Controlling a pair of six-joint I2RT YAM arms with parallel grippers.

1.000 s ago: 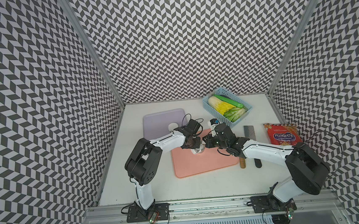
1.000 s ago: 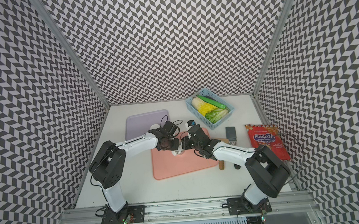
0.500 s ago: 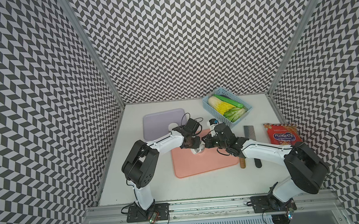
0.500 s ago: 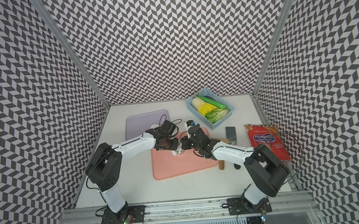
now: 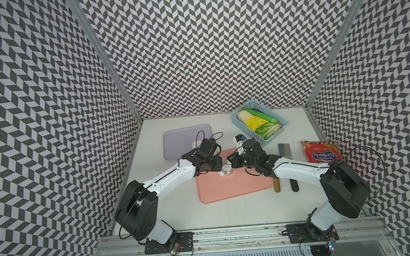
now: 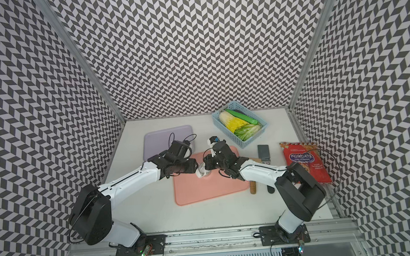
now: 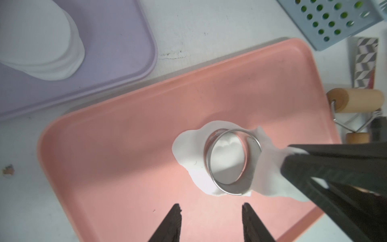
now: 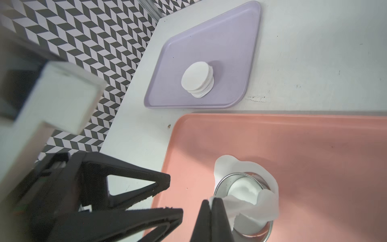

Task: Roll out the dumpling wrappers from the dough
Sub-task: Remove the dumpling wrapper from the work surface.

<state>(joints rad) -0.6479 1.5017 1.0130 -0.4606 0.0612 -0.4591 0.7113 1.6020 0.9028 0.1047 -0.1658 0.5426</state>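
We see our right hand (image 8: 211, 202) pinching the dough (image 7: 188, 155) around the metal cutter (image 7: 234, 188), left hand (image 7: 210, 207) spread nearby.

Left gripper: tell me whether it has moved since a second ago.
Yes. The left gripper has backed slightly away from the metal ring, toward the pink tray's edge on its own arm's side, jaws now apart.

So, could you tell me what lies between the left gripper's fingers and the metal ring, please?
Only bare pink tray, as the left wrist view shows: the left gripper hangs short of the metal ring standing on the dough.
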